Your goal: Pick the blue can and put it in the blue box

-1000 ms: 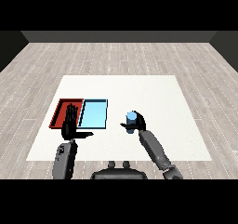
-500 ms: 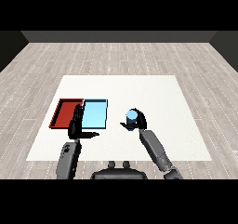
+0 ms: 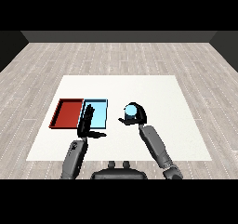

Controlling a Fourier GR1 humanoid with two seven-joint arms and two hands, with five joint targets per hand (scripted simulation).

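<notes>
No legible text, label, brand, number or sign appears anywhere in the head view. The small blue cylindrical can [image 3: 132,111] shows a plain surface with no print that can be read. The flat red rectangular tray [image 3: 68,114] and the flat light blue rectangular tray [image 3: 98,114] carry no markings. The white rectangular desk [image 3: 158,97] top bears no lettering or symbols. The grey wood-plank floor [image 3: 121,58] around it shows only its plank pattern.
</notes>
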